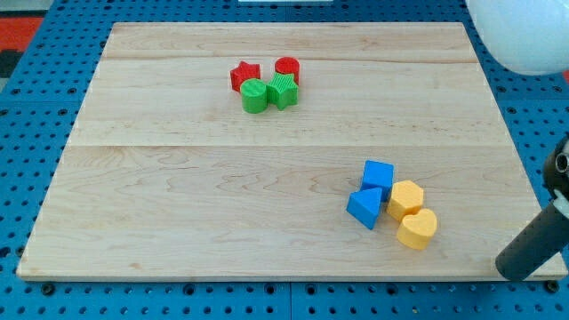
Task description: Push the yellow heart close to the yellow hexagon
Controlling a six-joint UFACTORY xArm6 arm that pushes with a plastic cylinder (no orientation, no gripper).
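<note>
The yellow heart [417,228] lies at the board's near right, touching the yellow hexagon [406,197] just beyond it, so the task looks essentially finished. The rod's tip [508,269] rests over the board's near right corner, well apart from the blocks. The arm carries no pincer, so none can be reported. Little remains beyond keeping clear.

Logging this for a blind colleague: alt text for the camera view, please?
Yellow heart sits touching the yellow hexagon beside two blue blocks, lower right. My tip is over the board's near right corner. Red and green blocks cluster near the top.
</note>
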